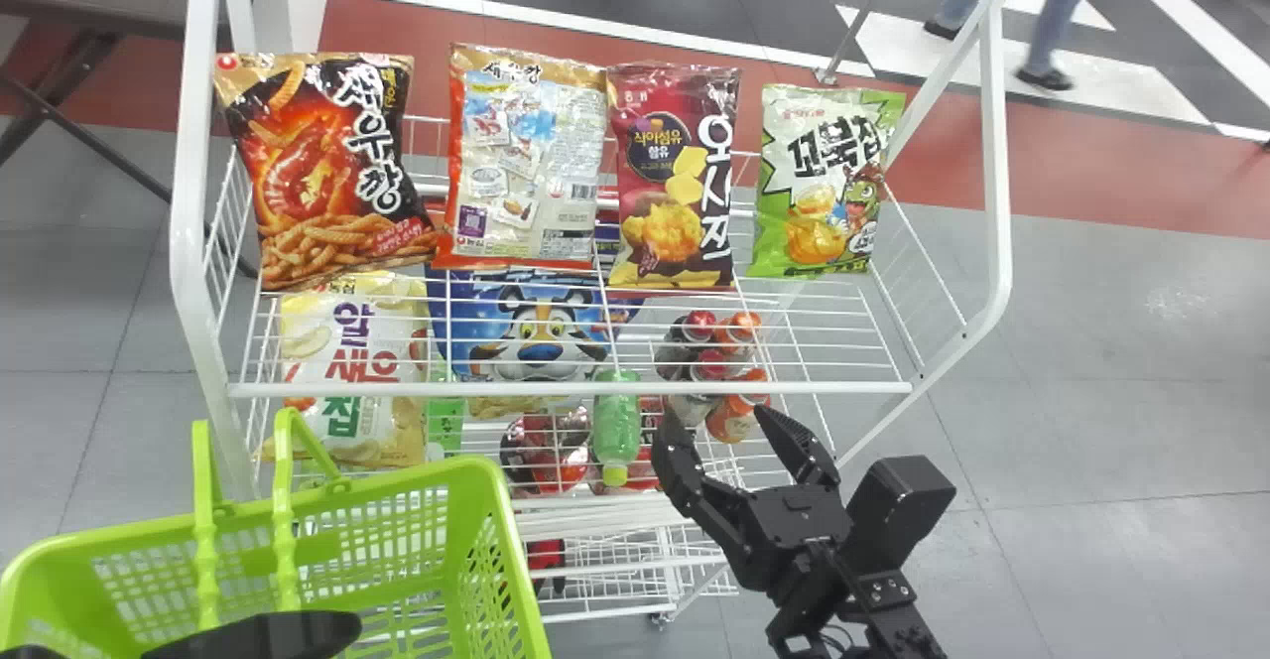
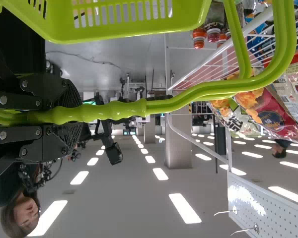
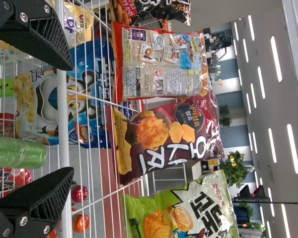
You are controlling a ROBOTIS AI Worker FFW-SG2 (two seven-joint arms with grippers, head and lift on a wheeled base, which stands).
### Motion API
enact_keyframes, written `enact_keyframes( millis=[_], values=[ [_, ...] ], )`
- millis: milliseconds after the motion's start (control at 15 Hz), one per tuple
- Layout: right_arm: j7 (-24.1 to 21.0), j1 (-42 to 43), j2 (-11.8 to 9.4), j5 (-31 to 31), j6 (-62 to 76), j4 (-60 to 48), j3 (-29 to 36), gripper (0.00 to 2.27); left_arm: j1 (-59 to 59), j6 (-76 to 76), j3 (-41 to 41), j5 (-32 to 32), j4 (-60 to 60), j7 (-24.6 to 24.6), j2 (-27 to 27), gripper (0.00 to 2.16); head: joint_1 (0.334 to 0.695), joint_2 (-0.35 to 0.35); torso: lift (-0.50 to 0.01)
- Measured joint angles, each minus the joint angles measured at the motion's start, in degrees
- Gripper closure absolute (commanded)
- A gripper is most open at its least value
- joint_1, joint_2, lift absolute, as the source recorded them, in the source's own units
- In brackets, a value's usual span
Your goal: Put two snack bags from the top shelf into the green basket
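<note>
Snack bags (image 1: 675,173) line the top shelf (image 1: 794,388), four across: black-and-red bag (image 1: 327,168), pale bag with orange edges (image 1: 526,163), maroon bag (image 1: 670,242), green bag (image 1: 819,183) at the shelf's right end. And here's my right gripper (image 1: 732,441), near the shelf's front rail, fingers spread, nothing between them. Over to my left gripper (image 1: 263,634): it's clamped round the handle (image 2: 119,110) of the green basket (image 1: 397,479), in front of the shelf's left part.
</note>
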State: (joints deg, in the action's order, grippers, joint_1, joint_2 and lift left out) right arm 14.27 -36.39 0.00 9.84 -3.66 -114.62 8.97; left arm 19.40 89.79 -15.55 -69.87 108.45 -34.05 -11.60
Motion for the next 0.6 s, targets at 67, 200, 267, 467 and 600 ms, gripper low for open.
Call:
enact_keyframes(
  millis=[67,200,267,467,600],
  values=[
    [0.0,0.0,0.0,0.0,0.0,0.0,0.0,0.08,0.0,0.0,0.0,0.0,0.0,0.1,0.0,2.14,0.695,-0.335,0.0],
    [0.0,0.0,0.0,0.0,0.0,0.0,0.0,0.08,-0.1,0.0,0.1,0.0,-0.1,0.2,0.0,2.14,0.695,-0.335,0.0],
    [0.0,0.1,0.0,0.0,0.0,0.0,-0.1,0.08,-0.1,0.0,0.1,0.0,-0.1,0.2,0.0,2.14,0.695,-0.335,0.0],
    [0.1,0.4,0.0,-0.1,0.0,0.0,-0.4,0.08,-0.1,0.0,0.2,0.0,0.0,0.2,0.0,2.14,0.695,-0.329,0.0],
    [0.1,0.8,0.0,-0.1,0.0,0.0,-0.8,0.08,-0.1,0.0,0.3,0.0,0.0,0.2,0.0,2.14,0.695,-0.325,0.0]
  ],
)
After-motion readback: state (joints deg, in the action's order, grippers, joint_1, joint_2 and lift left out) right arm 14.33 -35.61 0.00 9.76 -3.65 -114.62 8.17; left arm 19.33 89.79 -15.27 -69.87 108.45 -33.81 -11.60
